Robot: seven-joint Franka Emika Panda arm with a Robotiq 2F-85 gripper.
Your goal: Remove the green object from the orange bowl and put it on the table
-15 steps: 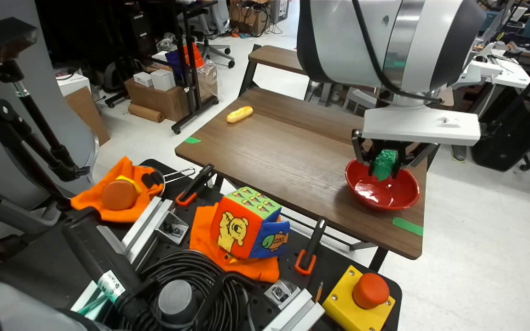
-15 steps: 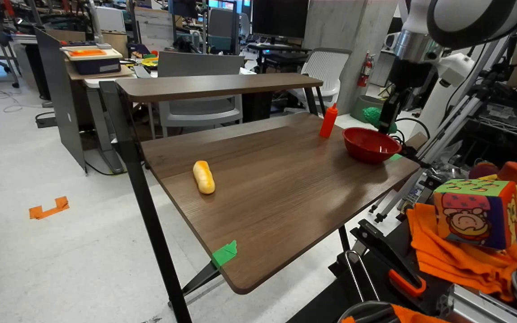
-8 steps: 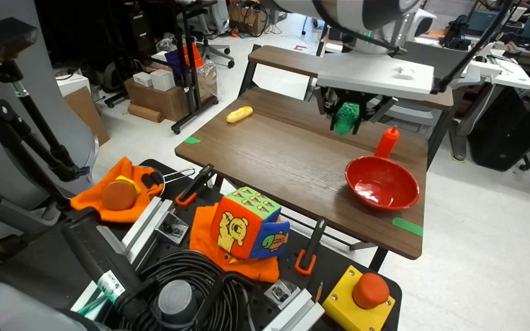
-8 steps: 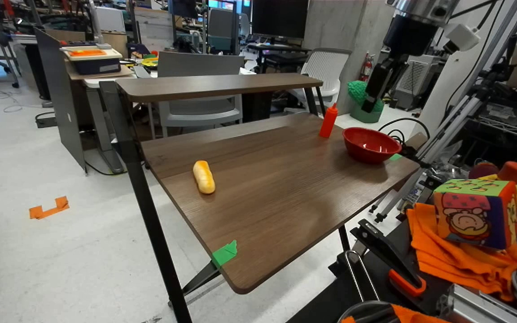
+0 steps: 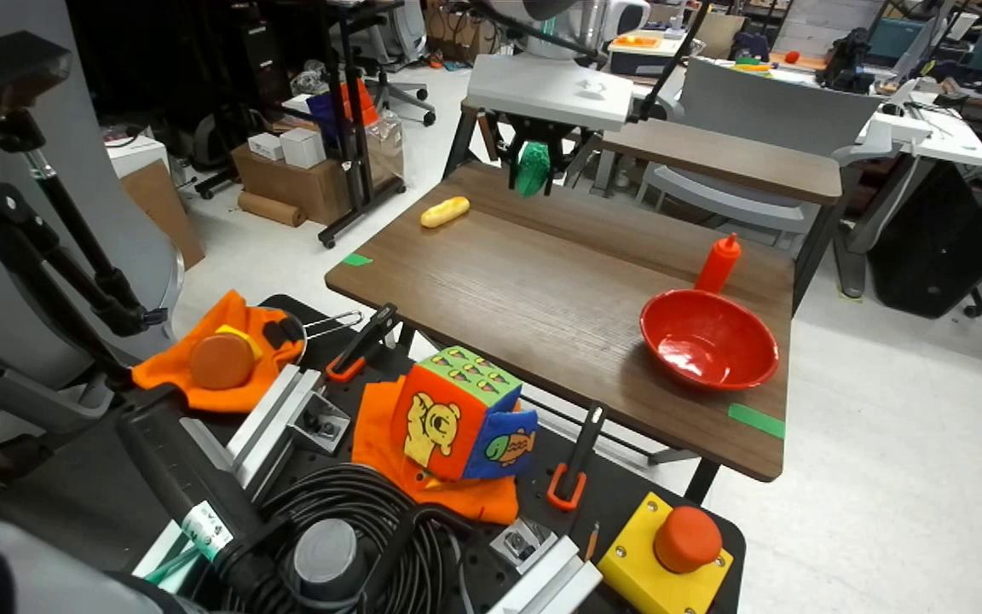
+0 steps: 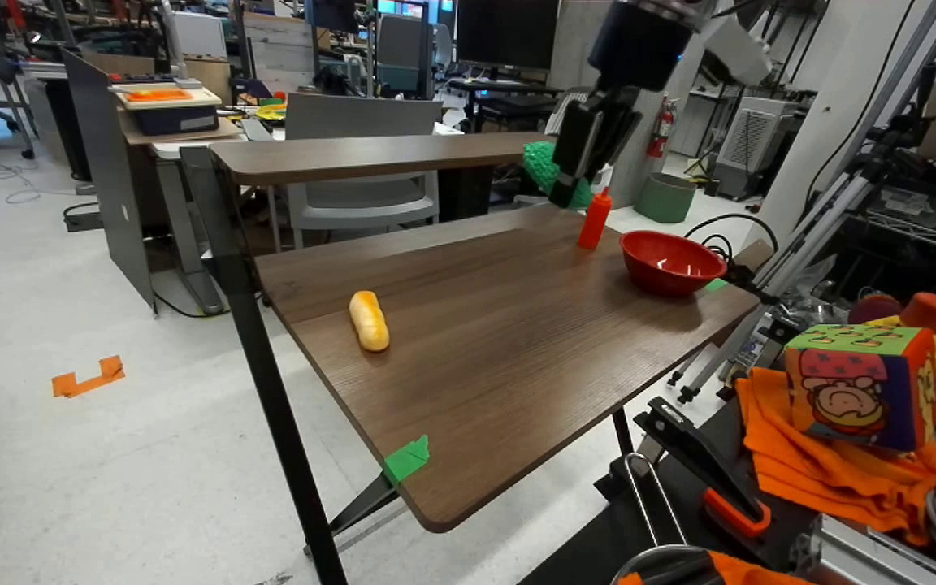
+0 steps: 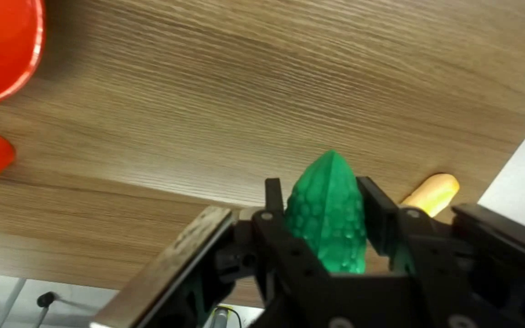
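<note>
Red bowl (image 5: 708,339): green object (image 7: 327,218) already out;
Hand (image 7: 321,189): clamped on it, aloft;
Surface (image 5: 534,281): lowering and letting go remain, I judge

Green object (image 5: 534,167) aloft in tool (image 5: 531,185)

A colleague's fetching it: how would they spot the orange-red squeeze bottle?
Find the brown wood-grain table; at one end sits a glossy red round bowl. Near that bowl stands the orange-red squeeze bottle. Its slim body and pointed nozzle set it apart from the wide bowl.
</note>
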